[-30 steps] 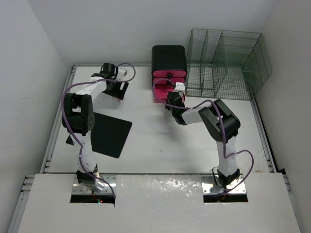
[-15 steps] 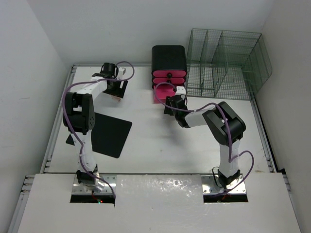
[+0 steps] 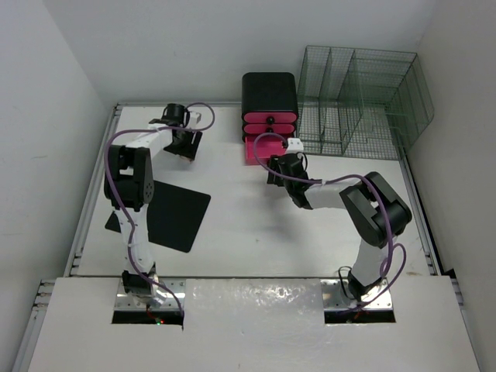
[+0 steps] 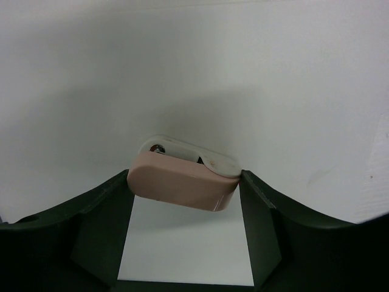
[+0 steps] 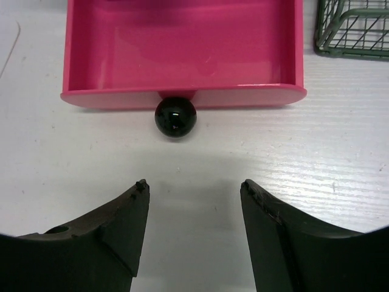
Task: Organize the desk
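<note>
Left fingers (image 4: 91, 243) clamped on pink case (image 4: 182, 185), right fingers (image 5: 121, 234) apart, bare desk (image 5: 194, 161) before drawer knob (image 5: 175, 116)

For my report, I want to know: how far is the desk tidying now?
Done: the pink drawer stands open, apparently empty. In hand: the left fingers grip a pink-and-white item; the right fingers are open before the knob. Left: storing that item; the black clipboard lies on the desk.

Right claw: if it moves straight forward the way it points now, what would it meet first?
Most likely the black knob on the front of the open pink drawer. It sits almost straight ahead of the open right claw, with only bare desk between. Height is hard to judge.
</note>
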Robot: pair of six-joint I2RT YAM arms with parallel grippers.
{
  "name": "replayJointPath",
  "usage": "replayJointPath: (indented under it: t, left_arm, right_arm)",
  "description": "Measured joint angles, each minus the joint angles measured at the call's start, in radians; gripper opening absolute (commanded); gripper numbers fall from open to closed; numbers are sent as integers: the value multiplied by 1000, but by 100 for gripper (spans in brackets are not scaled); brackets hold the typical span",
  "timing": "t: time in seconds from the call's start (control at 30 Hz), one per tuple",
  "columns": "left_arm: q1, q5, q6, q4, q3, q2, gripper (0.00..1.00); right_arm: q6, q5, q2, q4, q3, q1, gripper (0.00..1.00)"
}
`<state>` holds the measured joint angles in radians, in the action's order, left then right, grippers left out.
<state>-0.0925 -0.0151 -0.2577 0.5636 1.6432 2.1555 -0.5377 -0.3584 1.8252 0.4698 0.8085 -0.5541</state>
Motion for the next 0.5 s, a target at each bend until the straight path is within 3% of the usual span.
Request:
replayJointPath:
  t: [0.13,0.3,0.5]
  left_arm:
    - [2,-21,-23,-10,0,0,56]
    - [2,-37,-55,-14,3,7,72]
    - [2,-31,-98,-13,16,35,73]
  right_arm:
    - [18,-8,-21,0,-8,0,60]
    - [40,-25,-28,-4,-13,0,61]
    - [58,-37,-31,-11,-13,0,61]
